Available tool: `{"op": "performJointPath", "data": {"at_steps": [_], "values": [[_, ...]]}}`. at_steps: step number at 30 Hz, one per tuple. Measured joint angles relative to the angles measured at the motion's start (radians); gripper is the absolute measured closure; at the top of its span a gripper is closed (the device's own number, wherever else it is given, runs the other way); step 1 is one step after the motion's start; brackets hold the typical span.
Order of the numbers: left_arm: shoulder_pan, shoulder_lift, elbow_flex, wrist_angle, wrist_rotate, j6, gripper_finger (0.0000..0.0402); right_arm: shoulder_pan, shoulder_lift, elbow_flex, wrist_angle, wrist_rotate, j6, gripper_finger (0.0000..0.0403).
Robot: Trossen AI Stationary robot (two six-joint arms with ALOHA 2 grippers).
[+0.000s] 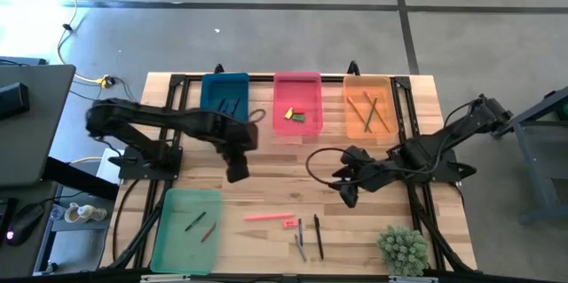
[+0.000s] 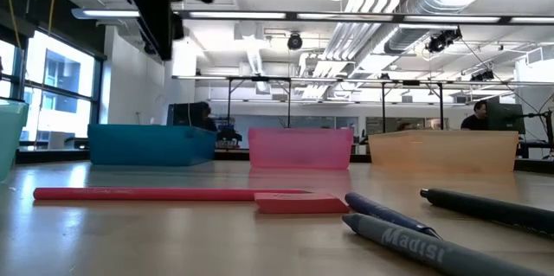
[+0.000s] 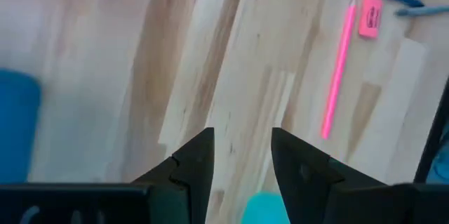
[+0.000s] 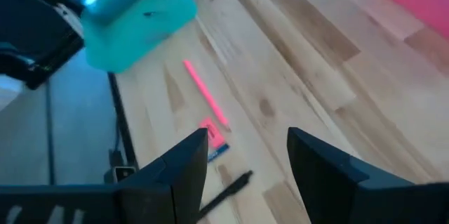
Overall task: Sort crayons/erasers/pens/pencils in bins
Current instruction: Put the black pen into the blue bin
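Both grippers hang open and empty above the table. In the high view my left gripper (image 1: 237,172) is between the blue bin (image 1: 224,95) and the light green bin (image 1: 186,228). My right gripper (image 1: 348,196) is below the orange bin (image 1: 368,106). Lying flat on the wood near the near edge are a red-pink pencil (image 1: 268,216), a pink eraser (image 1: 291,223) and two or three dark pens (image 1: 300,239). The left wrist view shows the same pencil (image 3: 337,76) and eraser (image 3: 370,17) ahead of the open gripper (image 3: 242,154). The right wrist view shows that pencil (image 4: 205,92) beyond the open gripper (image 4: 245,154).
The pink bin (image 1: 296,104) holds a yellow and a green eraser. The orange bin holds pencils, the blue bin pens, the green bin two crayons (image 1: 202,227). A small green plant (image 1: 404,249) stands at the table's near right corner. A black frame borders the table.
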Motion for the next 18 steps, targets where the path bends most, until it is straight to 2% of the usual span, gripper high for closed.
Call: {"op": "performJointPath", "data": {"at_steps": [4,9,13,18], "values": [[0.006,-0.109,-0.018,-0.072,-0.076,-0.001,0.0271,-0.022,0.089,0.095,-0.121,-0.03,0.051,0.0215],[0.023,-0.223,-0.13,-0.001,-0.109,-0.054,0.0271,-0.022,0.197,0.174,-0.222,-0.079,0.21,0.0215],[0.037,-0.259,-0.218,0.049,-0.105,-0.071,0.0271,-0.019,0.296,0.249,-0.27,-0.148,0.331,0.0215],[0.039,-0.26,-0.262,0.039,-0.105,-0.034,0.0271,-0.019,0.438,0.384,-0.369,-0.202,0.445,0.0215]]}}
